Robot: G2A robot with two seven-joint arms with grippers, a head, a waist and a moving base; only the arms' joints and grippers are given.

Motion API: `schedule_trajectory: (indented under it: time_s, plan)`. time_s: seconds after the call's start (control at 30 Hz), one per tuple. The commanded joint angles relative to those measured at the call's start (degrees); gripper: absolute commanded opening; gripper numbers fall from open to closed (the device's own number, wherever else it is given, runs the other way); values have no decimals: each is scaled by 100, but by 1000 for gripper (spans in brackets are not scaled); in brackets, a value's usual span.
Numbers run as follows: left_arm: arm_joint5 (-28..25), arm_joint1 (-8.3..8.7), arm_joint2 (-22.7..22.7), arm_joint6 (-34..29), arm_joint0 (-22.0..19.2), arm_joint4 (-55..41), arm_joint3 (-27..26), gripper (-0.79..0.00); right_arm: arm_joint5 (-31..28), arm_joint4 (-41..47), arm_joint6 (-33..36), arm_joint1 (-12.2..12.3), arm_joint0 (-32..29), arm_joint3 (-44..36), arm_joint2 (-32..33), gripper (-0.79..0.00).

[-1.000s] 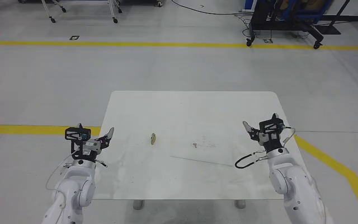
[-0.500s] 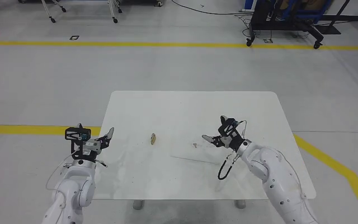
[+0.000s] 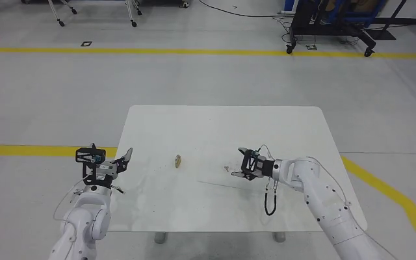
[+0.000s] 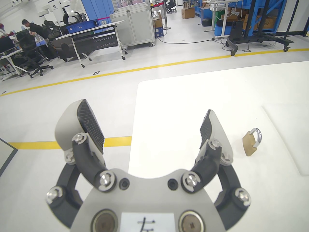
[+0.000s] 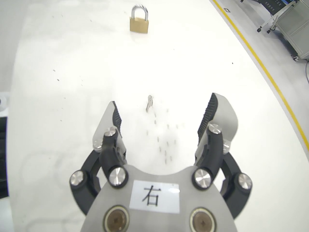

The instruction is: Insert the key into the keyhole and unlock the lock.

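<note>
1. Now the open right gripper (image 3: 238, 162) hangs just right of the key (image 3: 227, 169) on the table (image 3: 260, 123).
2. The lock (image 3: 177, 160) lies left, between key and open left gripper (image 3: 110, 151).
3. Small dark specks (image 5: 166, 143) sit beside the key.

lock (image 5: 139, 22): 1 | key (image 5: 149, 103): 1 | table (image 3: 221, 123): 1 | left tool (image 4: 146, 109): 1 | right tool (image 5: 164, 101): 1

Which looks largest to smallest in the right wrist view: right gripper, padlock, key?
1. right gripper, by far the largest, though it sits nearest the camera, which inflates it.
2. padlock, farthest off.
3. key, nearer than the padlock yet clearly smaller.
</note>
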Motion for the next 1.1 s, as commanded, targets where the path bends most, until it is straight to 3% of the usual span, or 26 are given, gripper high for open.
schedule_trajectory:
  time_s: [0.0, 0.07, 0.17, 0.53, 0.73, 0.77, 0.83, 0.87, 1.07]
  plan:
    - [0, 0, 0, 0, 0, 0, 0, 0, -21, -45, -6, -20, 132, 128, -146, -259]
    - [0, 0, 0, 0, 0, 0, 0, 0, -77, -104, 41, -51, 307, 304, -318, -345]
    - [0, 0, 0, 0, 0, 0, 0, 0, -135, -159, 73, -102, 545, 594, -565, -394]
    - [0, 0, 0, 0, 0, 0, 0, 0, -409, -343, -188, -218, 1135, 1407, -1166, -419]
    - [0, 0, 0, 0, 0, 0, 0, 0, -360, -452, -295, -247, 1282, 1616, -1345, -536]
    - [0, 0, 0, 0, 0, 0, 0, 0, -335, -464, -301, -250, 1301, 1647, -1364, -582]
    - [0, 0, 0, 0, 0, 0, 0, 0, -315, -466, -310, -259, 1331, 1699, -1405, -757]
    - [0, 0, 0, 0, 0, 0, 0, 0, -326, -468, -316, -262, 1347, 1721, -1426, -785]
    - [0, 0, 0, 0, 0, 0, 0, 0, -278, -584, -343, -271, 1403, 1771, -1551, -785]
